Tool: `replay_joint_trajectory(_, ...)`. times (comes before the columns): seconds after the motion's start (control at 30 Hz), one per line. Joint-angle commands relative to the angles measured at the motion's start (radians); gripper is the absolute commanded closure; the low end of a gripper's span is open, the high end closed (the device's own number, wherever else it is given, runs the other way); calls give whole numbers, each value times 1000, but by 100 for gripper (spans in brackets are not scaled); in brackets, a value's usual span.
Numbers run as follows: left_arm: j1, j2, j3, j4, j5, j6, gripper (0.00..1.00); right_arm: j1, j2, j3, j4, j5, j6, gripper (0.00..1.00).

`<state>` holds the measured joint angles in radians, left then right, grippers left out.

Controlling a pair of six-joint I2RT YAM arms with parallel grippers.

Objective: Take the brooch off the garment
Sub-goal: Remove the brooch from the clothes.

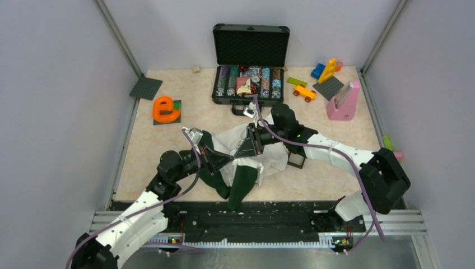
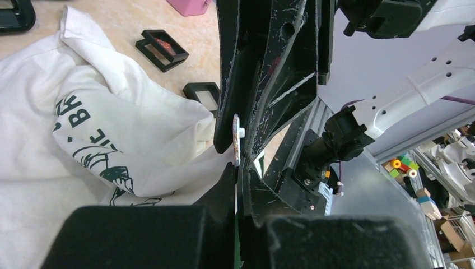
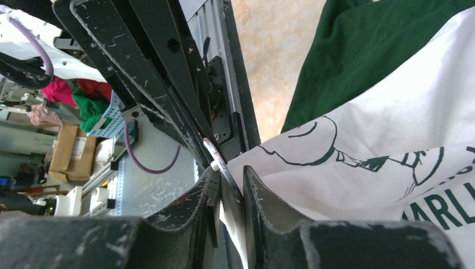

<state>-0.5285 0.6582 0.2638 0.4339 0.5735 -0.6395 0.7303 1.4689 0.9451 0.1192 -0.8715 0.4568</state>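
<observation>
The garment (image 1: 273, 158), white with green print and green sleeves, lies crumpled in the middle of the table (image 1: 168, 143). The brooch (image 2: 236, 140) shows edge-on as a thin disc with a small white nub, standing out of the white cloth (image 2: 112, 129). My left gripper (image 2: 240, 171) is shut, with a strip of white and green fabric between its fingers and the brooch's end at their tips. My right gripper (image 3: 231, 178) meets it tip to tip. Its fingers stand slightly apart around the brooch (image 3: 223, 168) and a fold of garment (image 3: 364, 140). In the top view the brooch shows as a small pale disc between the gripper tips.
An open black case (image 1: 250, 61) of chips stands behind the garment. The orange letter "e" (image 1: 163, 108) is back left, an orange toy car (image 1: 304, 92), blocks (image 1: 327, 70) and a pink stand (image 1: 344, 102) back right. Small black frames (image 2: 162, 49) (image 2: 200, 92) lie near the cloth.
</observation>
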Motion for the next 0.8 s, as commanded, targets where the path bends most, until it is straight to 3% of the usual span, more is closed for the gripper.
replay_joint_trajectory(0.0,-34,-41,62,20,-38,-9,100,33,-18,23,33,73,-39,76)
replay_joint_trajectory(0.27,-34,-28,77,-89,-176,46,100,17,-97,-50,63,63,-39,46)
replay_joint_trajectory(0.7,-34,-47,71,-76,-204,25,100,-8,-133,-105,100,112,-48,44)
replay_joint_trajectory(0.77,-34,-47,72,-69,-208,22,100,-9,-125,-101,90,121,-54,53)
